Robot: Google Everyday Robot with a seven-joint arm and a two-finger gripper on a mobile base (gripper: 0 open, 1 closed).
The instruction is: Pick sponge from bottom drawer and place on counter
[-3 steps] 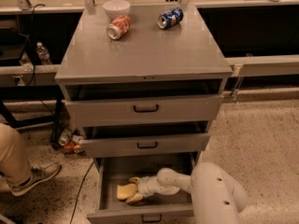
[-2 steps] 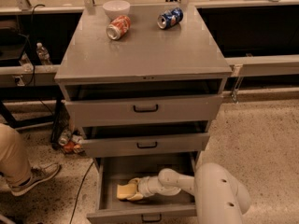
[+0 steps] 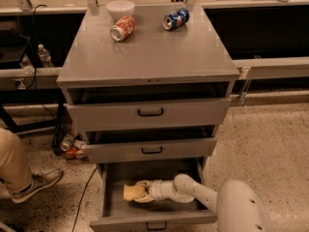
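Since the earlier frame the thick white part of the arm (image 3: 236,209) has shifted a little to the right and lower. The pincer (image 3: 140,192) has moved up and a little to the right inside the bottom drawer (image 3: 145,220).

The grey tabletop (image 3: 149,57) of the cabinet takes the upper half of the view. Under it all three drawers are open. The top drawer (image 3: 150,112) and the middle drawer (image 3: 152,150) are pulled out only a little, and the bottom drawer is pulled out far. The arm comes in from the lower right corner and reaches to the left into the bottom drawer.

At the left edge a leg (image 3: 12,161) in tan trousers and a shoe (image 3: 36,185) stand on the floor.

At the back of the tabletop there is a white bowl (image 3: 120,8). Just in front of it a red can (image 3: 122,28) lies on its side, and a blue can (image 3: 175,19) lies to the right, apart from both.

The sponge (image 3: 129,192) is held just above the floor of the bottom drawer, in its left half. The pincer is closed on the right end of the sponge, with one finger on each side of it.
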